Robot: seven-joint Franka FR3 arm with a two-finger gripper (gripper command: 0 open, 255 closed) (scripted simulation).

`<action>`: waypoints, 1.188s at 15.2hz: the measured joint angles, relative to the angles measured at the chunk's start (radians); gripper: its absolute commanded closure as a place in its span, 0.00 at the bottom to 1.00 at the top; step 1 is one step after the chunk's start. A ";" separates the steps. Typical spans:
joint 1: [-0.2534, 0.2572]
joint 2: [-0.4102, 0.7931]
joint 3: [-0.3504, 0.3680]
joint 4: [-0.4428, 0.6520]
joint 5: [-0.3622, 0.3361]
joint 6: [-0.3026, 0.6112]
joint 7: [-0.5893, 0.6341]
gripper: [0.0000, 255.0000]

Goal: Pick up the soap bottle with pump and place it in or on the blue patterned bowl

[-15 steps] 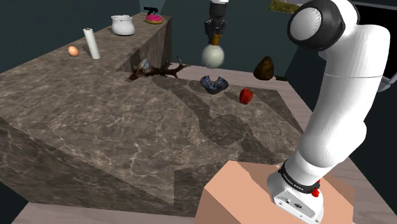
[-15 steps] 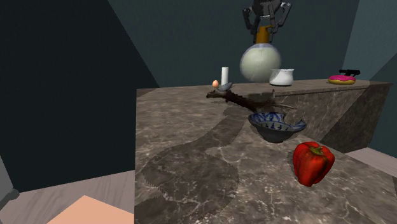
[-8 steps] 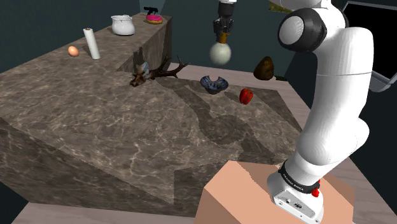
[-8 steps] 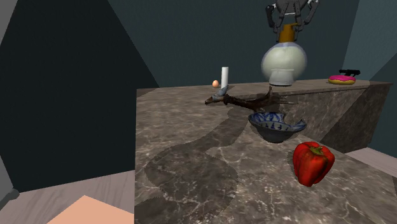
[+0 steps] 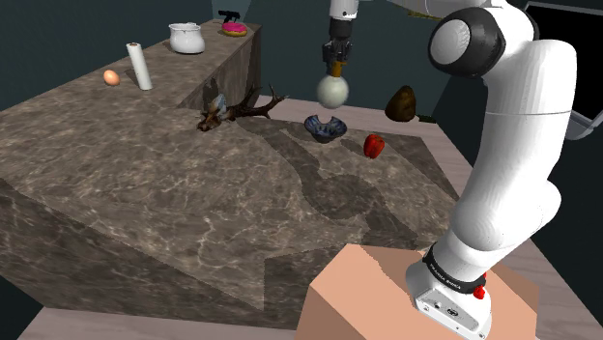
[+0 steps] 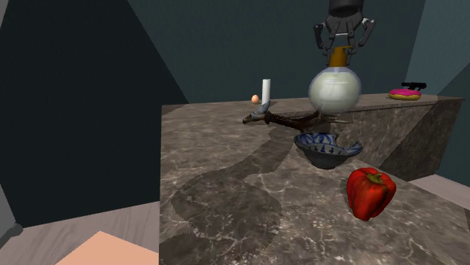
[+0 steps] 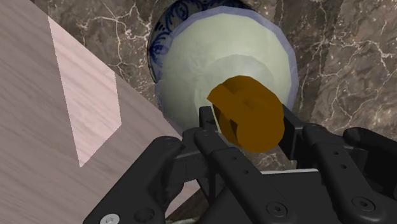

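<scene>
A round pale soap bottle (image 5: 332,90) with an orange-brown pump (image 5: 334,70) hangs in the air, clasped at the pump by my black gripper (image 5: 335,64), which is shut on it. In the second exterior view the soap bottle (image 6: 334,89) hangs under the gripper (image 6: 339,51), above the blue patterned bowl (image 6: 326,150). The bowl (image 5: 325,127) rests on the dark marble counter, just below the bottle. Along the gripper (image 7: 247,124), the bottle (image 7: 210,70) covers most of the bowl (image 7: 167,22); only the bowl's rim shows around it.
A red bell pepper (image 5: 374,146) lies beside the bowl, a dark branch-like piece (image 5: 239,107) on its other side. On the raised ledge stand an egg (image 5: 112,77), a white roll (image 5: 140,67), a white pot (image 5: 186,38) and a pink doughnut (image 5: 234,29). A brown object (image 5: 401,103) sits behind.
The gripper carried the bottle toward the shoulder view's right, then lowered it, so it now hangs over the bowl. The grip on the pump stayed the same.
</scene>
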 measured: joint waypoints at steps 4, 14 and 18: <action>0.000 -0.019 0.000 -0.085 0.000 0.065 0.000 1.00; 0.001 -0.032 0.000 -0.240 -0.001 0.208 0.004 1.00; 0.001 -0.029 0.000 -0.253 -0.001 0.224 0.003 1.00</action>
